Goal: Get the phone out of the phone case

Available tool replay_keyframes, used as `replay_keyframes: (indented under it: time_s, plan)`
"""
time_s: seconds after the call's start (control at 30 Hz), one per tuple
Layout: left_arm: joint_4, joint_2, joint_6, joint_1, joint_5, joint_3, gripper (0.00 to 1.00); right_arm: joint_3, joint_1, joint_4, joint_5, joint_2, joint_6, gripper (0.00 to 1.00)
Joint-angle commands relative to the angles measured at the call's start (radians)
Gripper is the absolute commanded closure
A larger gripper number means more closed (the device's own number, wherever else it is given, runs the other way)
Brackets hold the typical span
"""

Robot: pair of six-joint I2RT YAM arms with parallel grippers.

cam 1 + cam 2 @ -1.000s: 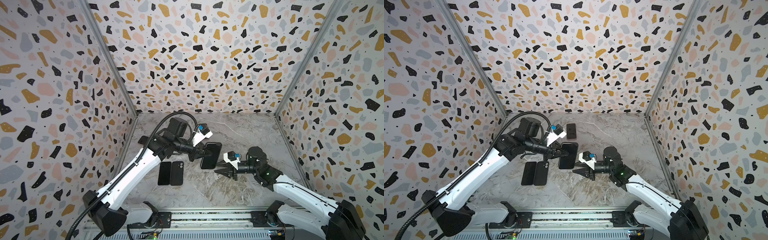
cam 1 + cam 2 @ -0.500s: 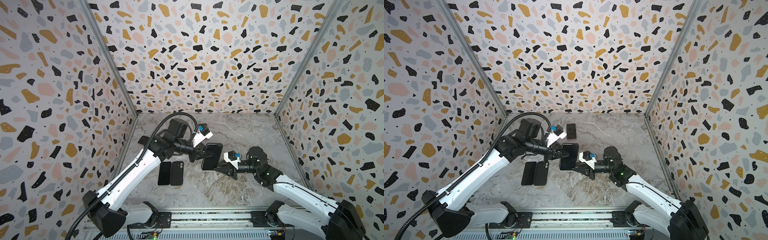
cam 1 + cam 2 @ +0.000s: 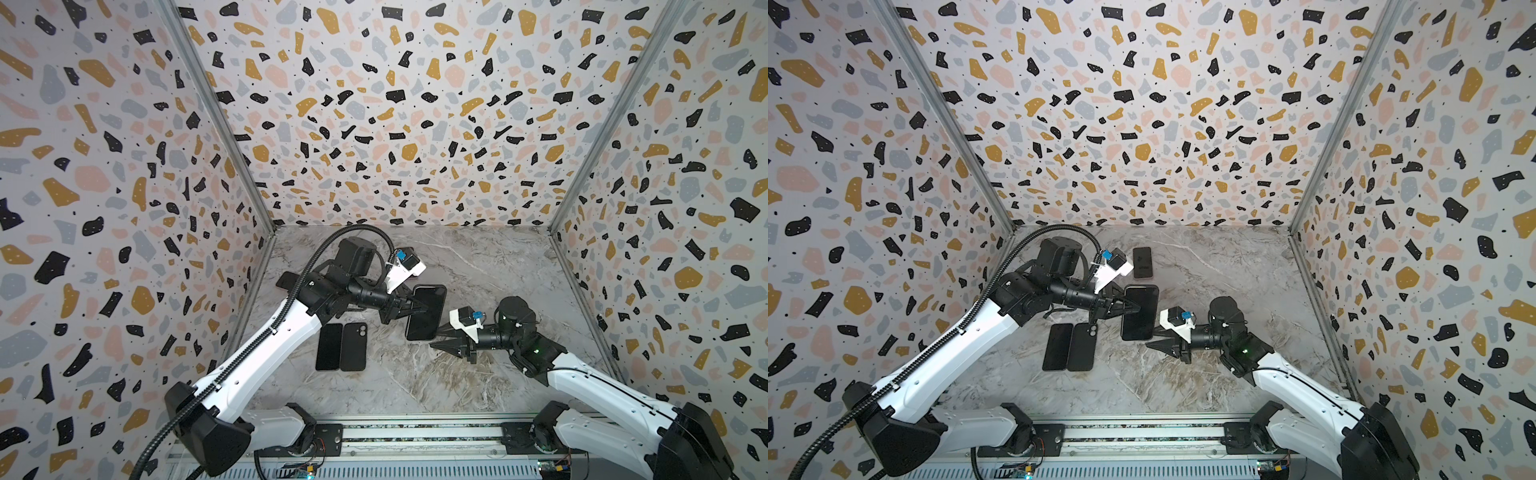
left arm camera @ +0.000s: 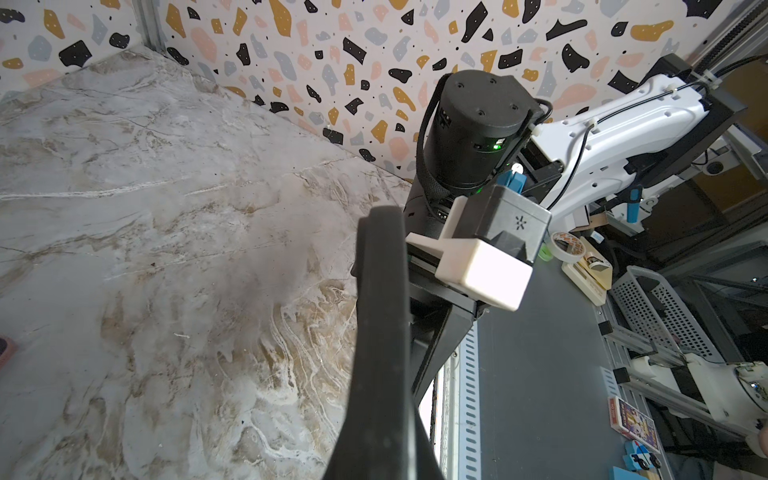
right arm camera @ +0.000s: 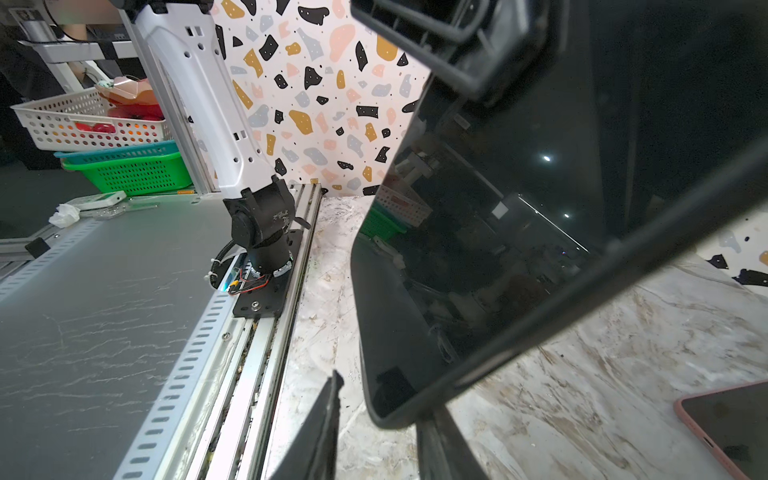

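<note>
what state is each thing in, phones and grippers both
black cased phone: held off the marble table, case not yet off
left gripper: shut on its side edge
right gripper: open by its lower end
plain black phone: lying flat
black phone showing camera lenses: flat, back up
small black phone at back: lying flat

I see open bench (image 3: 498, 257) back right; the raised phone (image 3: 428, 324) and a pair of phones (image 3: 351, 347) crowd centre-left.

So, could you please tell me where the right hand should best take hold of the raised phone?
I'd take the phone by its lower right corner, coming from the right. The left hand pinches its opposite long edge, so that corner is bare and faces the open right hand.
</note>
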Motion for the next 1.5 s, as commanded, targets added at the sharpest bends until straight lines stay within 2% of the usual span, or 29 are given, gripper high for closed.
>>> replay_keyframes:
  time_s: [0.0, 0.2, 0.37, 0.57, 0.87, 1.0, 1.2, 1.33, 1.47]
  plan:
    - [0.093, -0.016, -0.011, 0.0, 0.029, 0.002, 1.0, 0.002, 0.006, 0.017, -0.027, -0.021, -0.011, 0.68]
    - [0.101, -0.018, -0.016, 0.001, 0.034, -0.008, 1.0, 0.002, 0.006, 0.03, -0.027, -0.016, -0.011, 0.78]
    - [0.17, -0.015, -0.07, 0.005, 0.049, -0.032, 1.0, -0.004, 0.008, 0.054, -0.037, -0.016, -0.014, 0.87]
    - [0.371, -0.006, -0.248, 0.04, 0.103, -0.094, 1.0, -0.021, 0.011, 0.109, -0.045, -0.033, -0.018, 0.88]
    - [0.653, 0.064, -0.524, 0.041, 0.108, -0.184, 1.0, -0.033, 0.022, 0.226, -0.068, -0.045, -0.035, 0.89]
    - [0.839, 0.08, -0.674, 0.037, 0.117, -0.257, 1.0, -0.031, 0.022, 0.293, -0.029, -0.047, -0.05, 0.95]
    - [0.932, 0.071, -0.733, 0.016, 0.108, -0.311, 1.0, -0.021, 0.02, 0.363, 0.012, -0.028, -0.046, 0.98]
    - [1.052, 0.047, -0.819, 0.007, 0.103, -0.361, 1.0, -0.03, 0.018, 0.403, 0.031, 0.003, -0.015, 0.98]
    - [1.064, 0.036, -0.828, 0.003, 0.096, -0.378, 1.0, -0.049, 0.011, 0.457, 0.046, 0.02, 0.036, 0.98]
